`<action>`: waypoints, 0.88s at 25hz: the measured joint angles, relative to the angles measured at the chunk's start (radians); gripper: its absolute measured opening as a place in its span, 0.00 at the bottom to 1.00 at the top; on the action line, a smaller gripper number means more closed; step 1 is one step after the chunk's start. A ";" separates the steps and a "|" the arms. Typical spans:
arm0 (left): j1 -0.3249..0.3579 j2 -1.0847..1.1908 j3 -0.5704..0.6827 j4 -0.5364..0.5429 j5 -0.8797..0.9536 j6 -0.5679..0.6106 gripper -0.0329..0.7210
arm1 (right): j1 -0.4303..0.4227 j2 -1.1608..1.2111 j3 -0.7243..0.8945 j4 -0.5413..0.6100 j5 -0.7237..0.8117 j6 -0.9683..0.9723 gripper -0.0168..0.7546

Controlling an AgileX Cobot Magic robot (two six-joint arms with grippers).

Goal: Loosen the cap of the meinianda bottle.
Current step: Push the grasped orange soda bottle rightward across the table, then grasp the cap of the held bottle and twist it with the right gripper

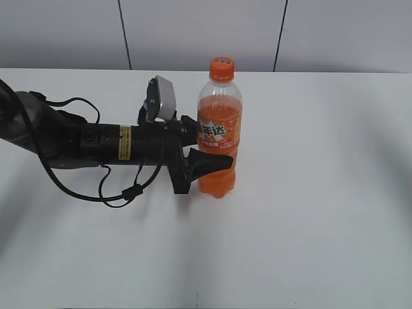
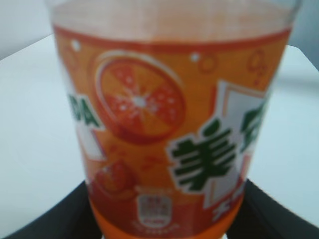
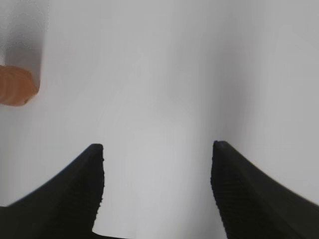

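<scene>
The meinianda bottle (image 1: 219,138) stands upright on the white table, full of orange drink, with its orange label facing the camera. Its orange cap (image 1: 221,68) sits on top. My left gripper (image 1: 215,154) reaches in from the left and is shut on the bottle's lower body, one black finger on each side. In the left wrist view the label (image 2: 169,134) fills the frame between the fingers (image 2: 162,221). My right gripper (image 3: 158,147) is open and empty over bare table. A blurred orange lobed shape, the bottle's base, shows at that view's left edge.
The white table (image 1: 322,212) extends all round the bottle. The left arm's body and loose black cable (image 1: 116,193) lie across the left part of the table. A grey panelled wall (image 1: 193,32) stands behind.
</scene>
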 joint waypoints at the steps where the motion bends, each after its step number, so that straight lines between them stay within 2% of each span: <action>1: 0.000 0.000 0.000 0.000 0.000 0.000 0.59 | 0.005 0.020 -0.022 0.000 0.000 0.007 0.67; 7: 0.000 0.000 0.000 0.000 0.002 0.000 0.59 | 0.082 0.110 -0.133 -0.004 0.000 0.082 0.67; 16: 0.000 0.000 -0.002 -0.005 0.006 -0.043 0.59 | 0.361 0.233 -0.297 -0.007 0.001 0.157 0.67; 22: 0.000 0.000 -0.003 -0.006 0.010 -0.051 0.59 | 0.510 0.350 -0.424 -0.035 0.001 0.182 0.67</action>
